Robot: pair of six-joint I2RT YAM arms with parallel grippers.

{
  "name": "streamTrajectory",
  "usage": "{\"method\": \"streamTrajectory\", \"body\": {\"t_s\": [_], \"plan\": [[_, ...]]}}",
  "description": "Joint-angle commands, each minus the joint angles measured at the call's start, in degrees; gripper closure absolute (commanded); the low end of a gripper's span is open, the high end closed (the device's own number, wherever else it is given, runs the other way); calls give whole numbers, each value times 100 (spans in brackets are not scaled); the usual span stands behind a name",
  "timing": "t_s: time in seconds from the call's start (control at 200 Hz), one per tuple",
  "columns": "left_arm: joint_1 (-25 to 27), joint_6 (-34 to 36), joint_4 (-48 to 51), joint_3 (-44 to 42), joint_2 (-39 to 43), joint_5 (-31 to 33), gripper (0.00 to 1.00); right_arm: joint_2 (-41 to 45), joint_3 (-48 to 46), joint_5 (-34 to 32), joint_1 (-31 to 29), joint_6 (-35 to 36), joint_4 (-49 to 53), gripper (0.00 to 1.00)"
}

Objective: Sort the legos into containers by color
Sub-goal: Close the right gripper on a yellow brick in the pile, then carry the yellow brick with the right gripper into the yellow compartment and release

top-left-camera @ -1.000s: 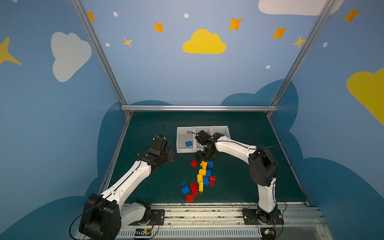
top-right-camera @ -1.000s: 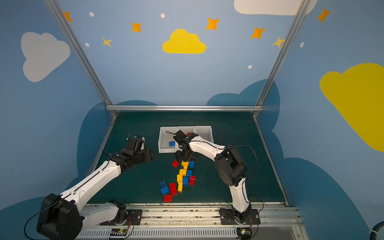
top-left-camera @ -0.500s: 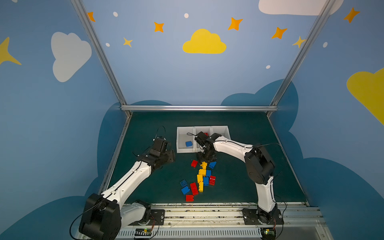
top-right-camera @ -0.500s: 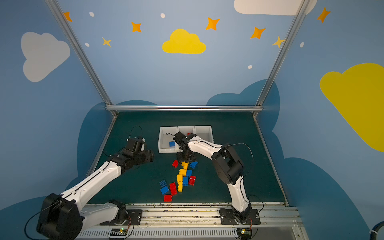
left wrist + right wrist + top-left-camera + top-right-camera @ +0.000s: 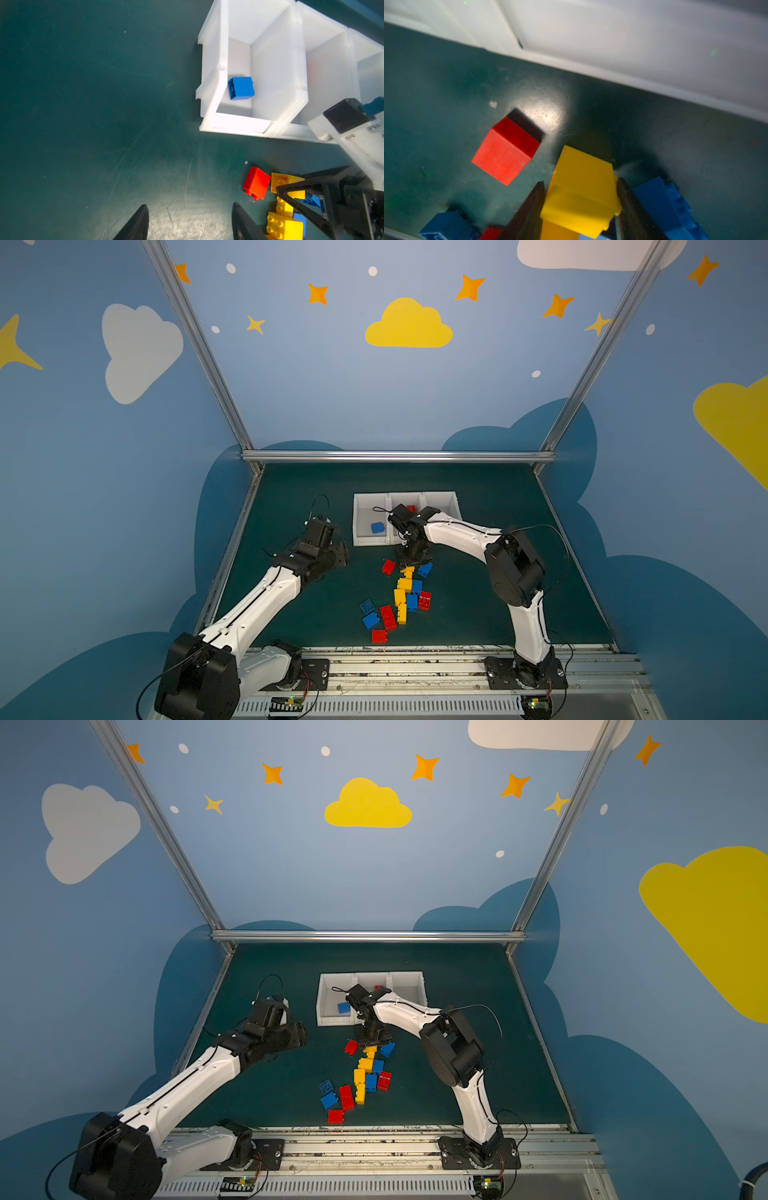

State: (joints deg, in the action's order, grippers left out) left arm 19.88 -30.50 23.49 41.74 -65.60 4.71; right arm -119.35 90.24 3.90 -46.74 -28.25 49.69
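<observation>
Yellow plastic, hard, light and slick: we judge the yellow brick (image 5: pixel 581 193) wants its 2 flat sides squeezed, and the right pincer (image 5: pixel 581 180) grips it so, at the upper end of the pile (image 5: pixel 400 596), just below the white bins (image 5: pixel 356 518), mid-frame in a top view. Our left pincer (image 5: pixel 189 204) gapes empty above bare counter (image 5: pixel 83 104).

No legible txt, labels, brand marks or nos. in any view. Wall art (image 5: pixel 408 325) = plain clouds & stars, no lettering. Studs on the yellow brick (image 5: pixel 279 181) show no readable embossing. Small circuit board (image 5: pixel 286 701) at the front rail is too tiny to read.
</observation>
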Motion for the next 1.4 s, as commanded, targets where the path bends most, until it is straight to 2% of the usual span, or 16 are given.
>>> {"method": "streamTrajectory", "body": {"t_s": [0.0,0.34,0.706,0.886,0.971,1.106,1.186,1.397], "plan": [[-28,-61,35,-60,151,38,36,73,237,-56,-35,66,204,54],[-30,-158,102,-240,501,130,36,234,1554,-477,130,744,935,55],[-35,-239,-3,-363,577,-24,36,364,1690,-821,1568,1170,1016,55],[-22,-226,-85,-371,463,-288,36,136,1740,-774,1968,1280,955,53],[-27,-226,-125,-377,406,-380,35,40,1819,-742,2063,1305,978,50],[-30,-218,-133,-360,355,-486,35,16,1900,-742,2116,1309,999,34],[-22,-211,-162,-370,349,-545,35,42,1901,-750,2127,1298,1004,28],[-14,-171,-229,-407,346,-654,34,252,1734,-718,2125,1246,947,25]]}}
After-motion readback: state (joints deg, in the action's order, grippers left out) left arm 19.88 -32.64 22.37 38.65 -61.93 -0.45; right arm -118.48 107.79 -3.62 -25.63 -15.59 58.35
